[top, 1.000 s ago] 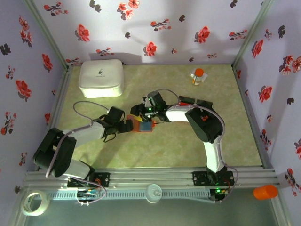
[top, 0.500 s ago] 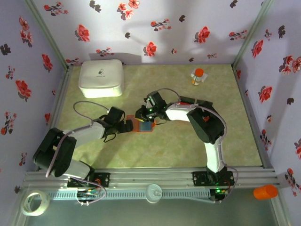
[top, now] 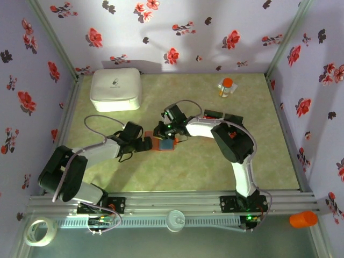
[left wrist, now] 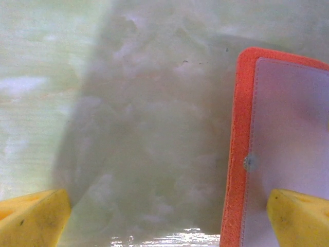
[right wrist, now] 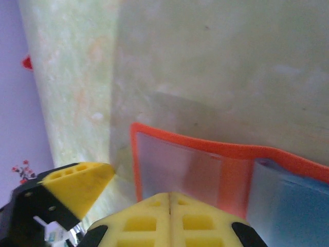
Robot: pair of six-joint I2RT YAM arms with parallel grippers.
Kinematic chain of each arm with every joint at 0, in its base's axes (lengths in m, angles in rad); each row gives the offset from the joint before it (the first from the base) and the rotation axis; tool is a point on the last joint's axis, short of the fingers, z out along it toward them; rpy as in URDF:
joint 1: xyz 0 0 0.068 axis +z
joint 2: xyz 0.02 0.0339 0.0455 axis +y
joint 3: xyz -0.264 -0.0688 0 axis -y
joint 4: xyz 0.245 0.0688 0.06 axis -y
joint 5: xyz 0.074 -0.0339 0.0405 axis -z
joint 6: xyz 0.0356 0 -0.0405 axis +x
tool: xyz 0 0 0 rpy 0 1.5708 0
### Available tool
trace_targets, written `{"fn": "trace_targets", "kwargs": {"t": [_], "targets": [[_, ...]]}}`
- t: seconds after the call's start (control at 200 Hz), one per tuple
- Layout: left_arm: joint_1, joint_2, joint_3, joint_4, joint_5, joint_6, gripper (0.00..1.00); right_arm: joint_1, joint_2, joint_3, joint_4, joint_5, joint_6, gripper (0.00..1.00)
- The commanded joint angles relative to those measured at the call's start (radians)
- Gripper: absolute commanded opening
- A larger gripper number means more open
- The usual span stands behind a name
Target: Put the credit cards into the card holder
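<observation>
The card holder [top: 165,143] lies open on the table, orange-red outside with blue-grey pockets [right wrist: 288,200]. In the right wrist view its clear left pocket [right wrist: 169,164] sits just past my right gripper [right wrist: 169,199], whose yellow fingers are pressed together with nothing visible between them. My left gripper [left wrist: 167,221] is wide open at the holder's left edge [left wrist: 237,154], one fingertip [left wrist: 300,216] over the inner panel and the other [left wrist: 31,218] on the bare table. From above, both grippers meet at the holder, left [top: 146,143] and right [top: 163,133]. A red sliver [top: 211,114] behind the right forearm may be credit cards; I cannot tell.
A big white rounded box [top: 116,88] stands at the back left. A small orange-capped bottle [top: 227,86] stands at the back right. Flowered walls close in the table on three sides. A tape roll [top: 40,231] and an orange cup [top: 303,219] lie outside the front rail.
My right gripper's fingers have closed fully and shifted slightly over the holder. The left arm and the holder have stayed where they were.
</observation>
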Motion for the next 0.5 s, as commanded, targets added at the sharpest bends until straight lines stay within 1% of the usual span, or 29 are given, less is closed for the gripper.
{"fn": "trace_targets", "kwargs": {"t": [0.0, 0.21, 0.495], "targets": [[0.004, -0.008, 0.025, -0.053, -0.044, 0.039, 1.0, 0.005, 0.022, 0.008, -0.033, 0.032, -0.028, 0.07], [0.004, -0.029, 0.046, -0.065, -0.031, 0.036, 1.0, 0.006, 0.025, -0.008, -0.017, 0.035, -0.02, 0.07], [0.004, 0.025, 0.02, -0.035, -0.033, 0.029, 1.0, 0.005, 0.013, -0.019, 0.007, 0.021, -0.006, 0.08]]}}
